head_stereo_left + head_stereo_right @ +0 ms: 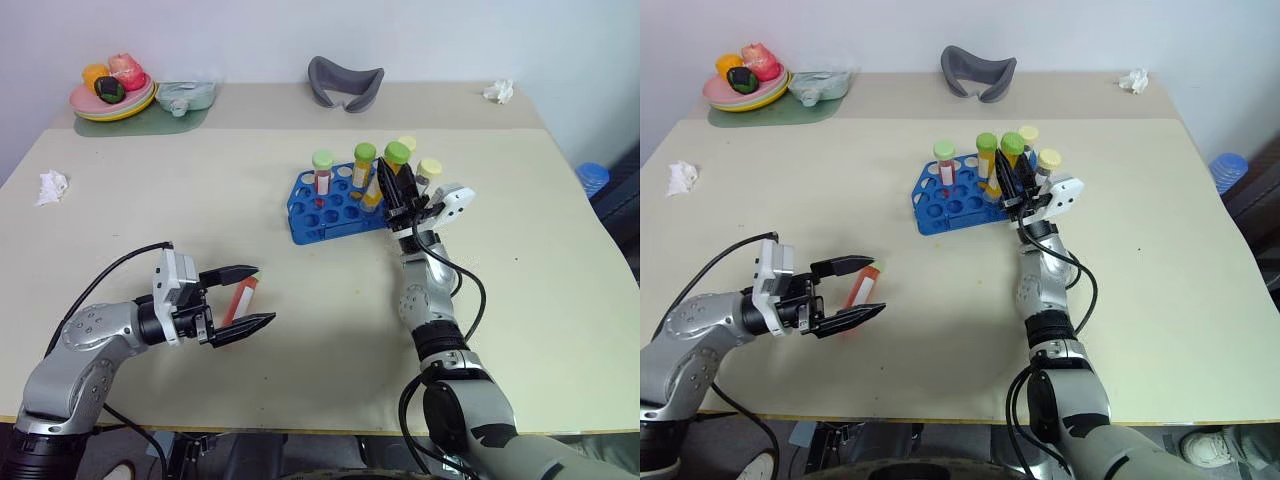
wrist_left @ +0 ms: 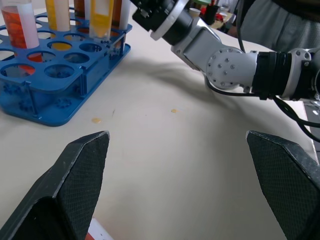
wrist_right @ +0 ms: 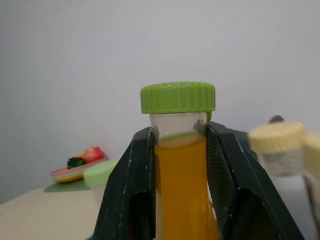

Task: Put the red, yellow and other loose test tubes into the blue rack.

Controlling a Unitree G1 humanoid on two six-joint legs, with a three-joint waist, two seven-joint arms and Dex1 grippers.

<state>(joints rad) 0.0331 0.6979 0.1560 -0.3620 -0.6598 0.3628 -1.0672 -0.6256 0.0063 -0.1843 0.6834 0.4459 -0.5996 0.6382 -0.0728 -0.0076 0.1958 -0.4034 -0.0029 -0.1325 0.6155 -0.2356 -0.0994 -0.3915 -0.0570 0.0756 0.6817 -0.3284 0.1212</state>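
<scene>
Over the blue rack [image 1: 325,205], right claw [image 1: 397,200] grips yellow tube [image 3: 182,165]; left claw [image 1: 243,297] gapes empty

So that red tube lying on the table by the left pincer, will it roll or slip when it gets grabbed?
The red tube lies flat on the bare table, and its round body will probably roll if nudged sideways. Smooth clear plastic may slip between the open left pincer; the right pincer holds the similar yellow tube firmly. It looks stiff and light.
</scene>
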